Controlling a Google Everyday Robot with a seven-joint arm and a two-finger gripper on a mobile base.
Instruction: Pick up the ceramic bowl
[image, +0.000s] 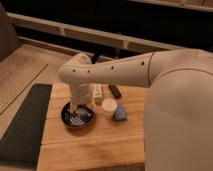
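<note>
The ceramic bowl (78, 118) is a shallow round glossy black bowl with pale streaks inside. It sits on the wooden table (90, 145), left of a small cream cup (109, 108) and a small blue-grey lump (120, 114). My gripper (77, 105) reaches straight down from the cream arm (115, 70) towards the bowl, with its tip still well above the bowl. The arm's wrist hides the back edge of the bowl.
A dark mat (25, 125) lies along the table's left side. A white boxy object (97, 93) and a small black object (115, 91) lie behind the cup. My large cream body (180, 115) fills the right side. A bench rail (75, 32) runs behind.
</note>
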